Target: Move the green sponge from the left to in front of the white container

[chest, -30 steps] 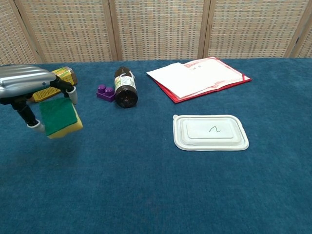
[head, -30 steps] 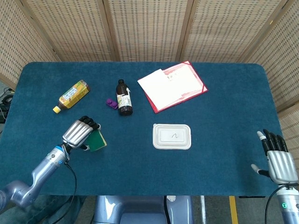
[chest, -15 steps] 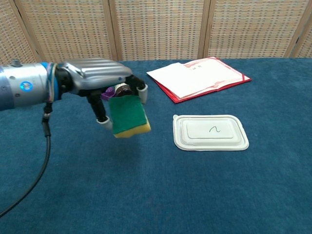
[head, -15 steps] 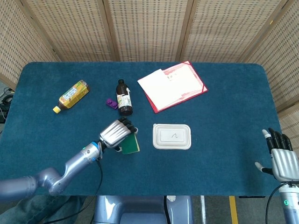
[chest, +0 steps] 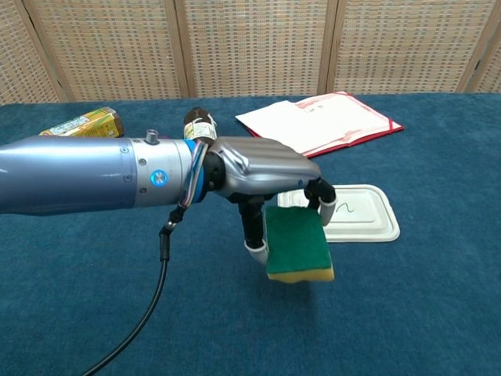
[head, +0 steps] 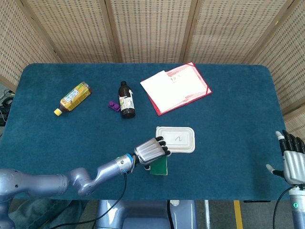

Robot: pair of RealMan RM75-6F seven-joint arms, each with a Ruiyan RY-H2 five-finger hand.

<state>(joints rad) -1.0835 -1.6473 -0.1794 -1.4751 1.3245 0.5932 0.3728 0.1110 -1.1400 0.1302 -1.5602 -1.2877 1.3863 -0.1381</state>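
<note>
While the left arm reaches across the blue table from the near left, the scene reads as follows.

Left hand: the left hand [head: 151, 151] [chest: 262, 176] grips the green sponge, fingers curled down over its top edge and thumb at its left edge; the silver arm trails back to the near left with a black cable hanging under it.

Green sponge: the green sponge [head: 159, 166] [chest: 297, 242] hangs from that hand with its green face toward the chest camera and its yellow layer at the bottom. In the chest view it appears clear of the cloth. It sits just near of the white container, toward that container's left end.

White container: the white container [head: 177, 138] [chest: 364, 213] lies flat and closed near the middle of the table, a dark squiggle on its lid. The hand covers its left part in the chest view.

Right hand: the right hand [head: 292, 159] shows only in the head view, at the near right corner off the table edge, fingers straight and spread, holding nothing.

Table: the table [head: 228, 114] [chest: 438, 298] is covered in blue cloth.

Far side: a dark brown bottle [head: 126, 100] [chest: 199, 124] lies left of centre, with a small purple block [head: 114, 106] just to its left. A yellow bottle [head: 73, 98] [chest: 82, 123] lies further left. A red folder [head: 177, 88] [chest: 322, 124] with white sheets on it lies at the far right of the bottles.
</note>
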